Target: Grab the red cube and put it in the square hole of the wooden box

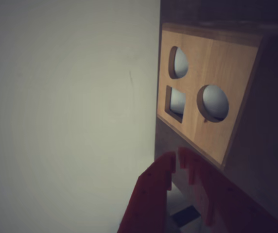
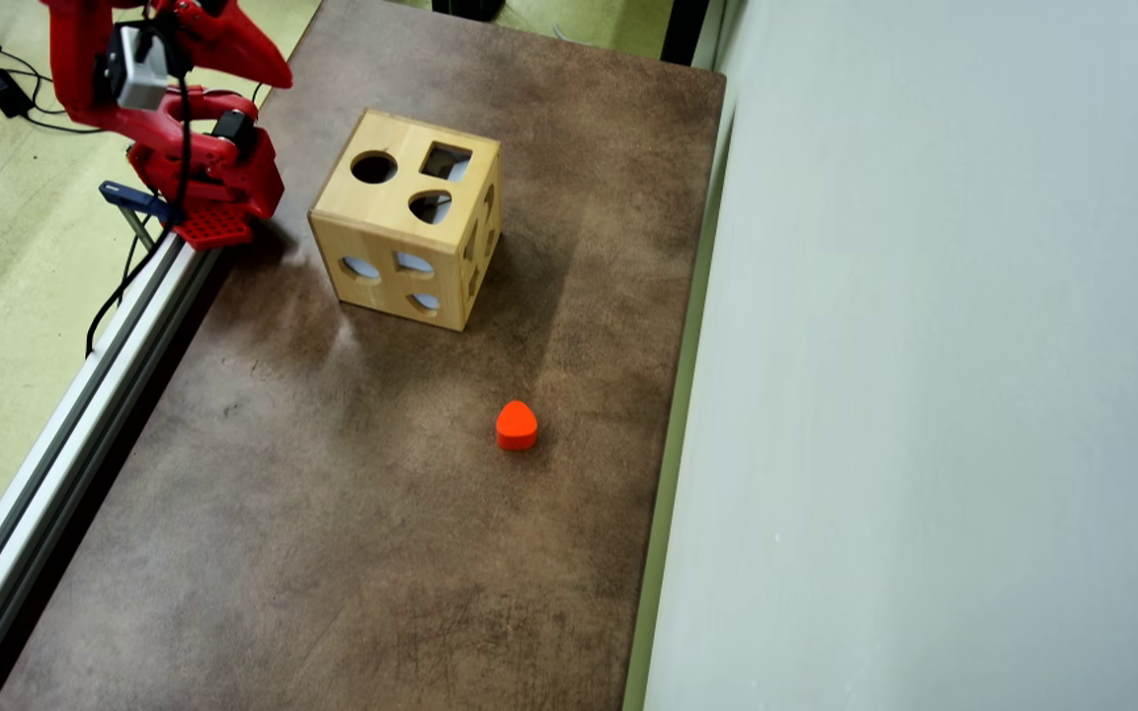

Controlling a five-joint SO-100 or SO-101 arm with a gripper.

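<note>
In the overhead view, the pale wooden cube-shaped box [image 2: 409, 219] sits near the desk's [image 2: 332, 513] far-left corner; the orange-red rounded block [image 2: 517, 426] lies mid-desk, nearer the right edge.

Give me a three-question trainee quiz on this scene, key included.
1. True or false: a red cube lies on the table in the overhead view.
2. How many cut-outs does the top face of the wooden box show? A two, B three, C five.
3. Fill in: the rounded orange-red block and the box are ____ (touching or apart).
Key: 1 false; 2 B; 3 apart.
</note>
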